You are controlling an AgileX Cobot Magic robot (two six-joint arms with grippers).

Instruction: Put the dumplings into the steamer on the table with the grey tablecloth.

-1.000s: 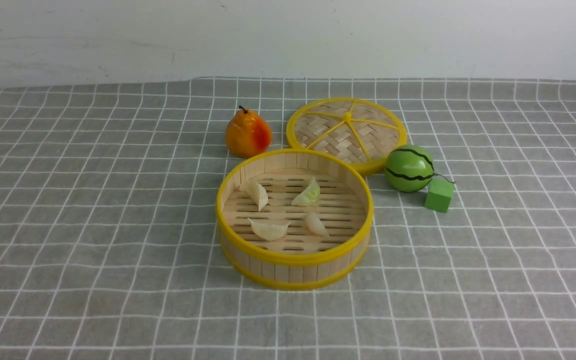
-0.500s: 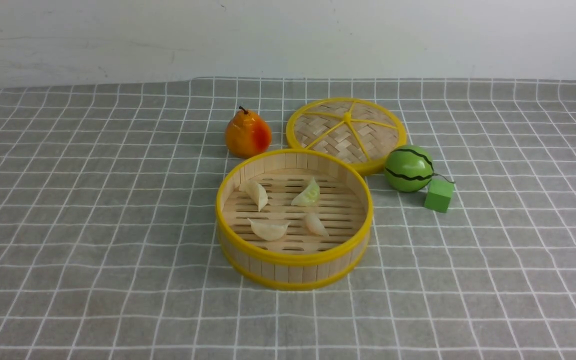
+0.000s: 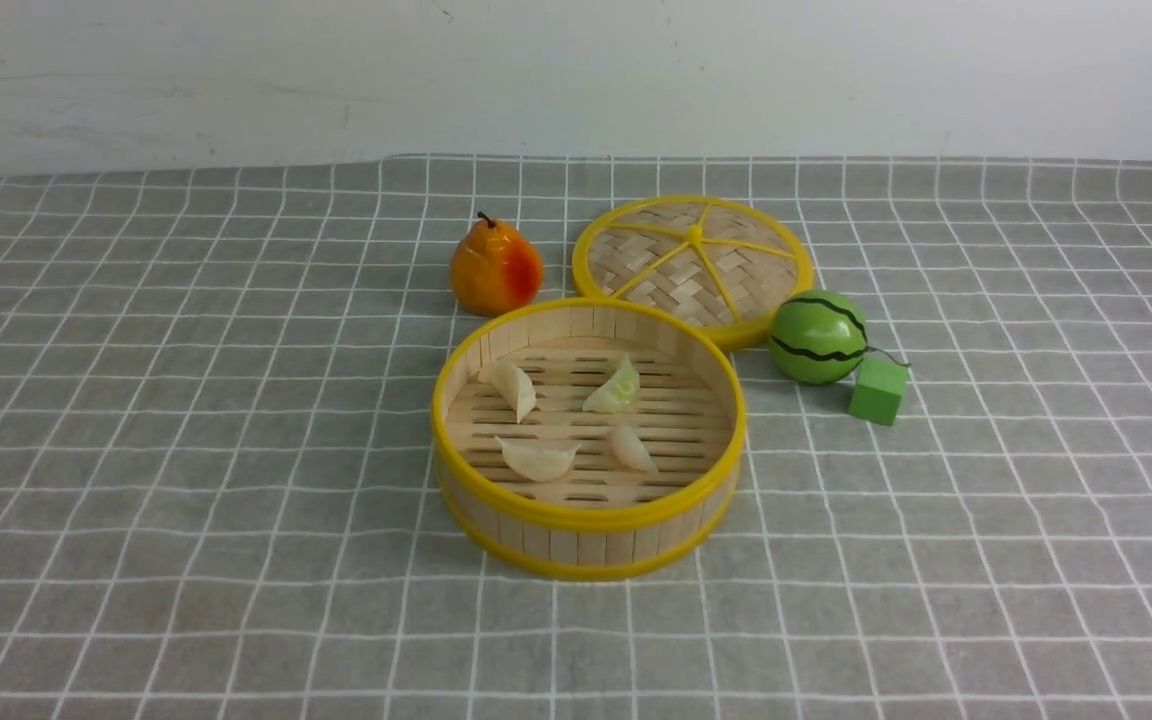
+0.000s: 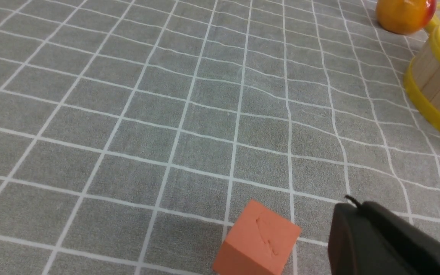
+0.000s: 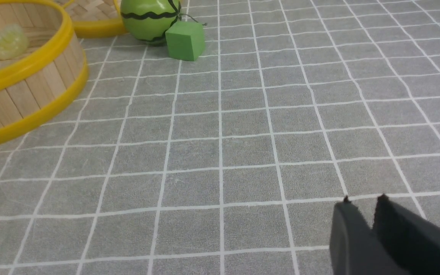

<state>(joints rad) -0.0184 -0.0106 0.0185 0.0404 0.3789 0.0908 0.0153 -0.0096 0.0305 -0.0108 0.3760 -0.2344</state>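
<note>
All four small glossy crescent dumplings (image 3: 576, 418) lie on the slatted floor of the round yellow-rimmed bamboo steamer (image 3: 588, 520), which stands on the tabletop's grey white-gridded cloth (image 3: 186, 420). The right gripper (image 5: 363, 204) has its black fingers nearly together, holding nothing. The left gripper (image 4: 353, 208) seems closed, though only one dark finger edge shows beside an orange cube (image 4: 258, 238)

Open grey-gridded table (image 3: 186, 450) flanks the round yellow-rimmed bamboo steamer (image 3: 586, 540); behind it crowd an orange pear (image 3: 495, 268), a woven lid (image 3: 693, 262) and a green melon ball (image 3: 819, 337) (cube (image 3: 878, 390) alongside).
</note>
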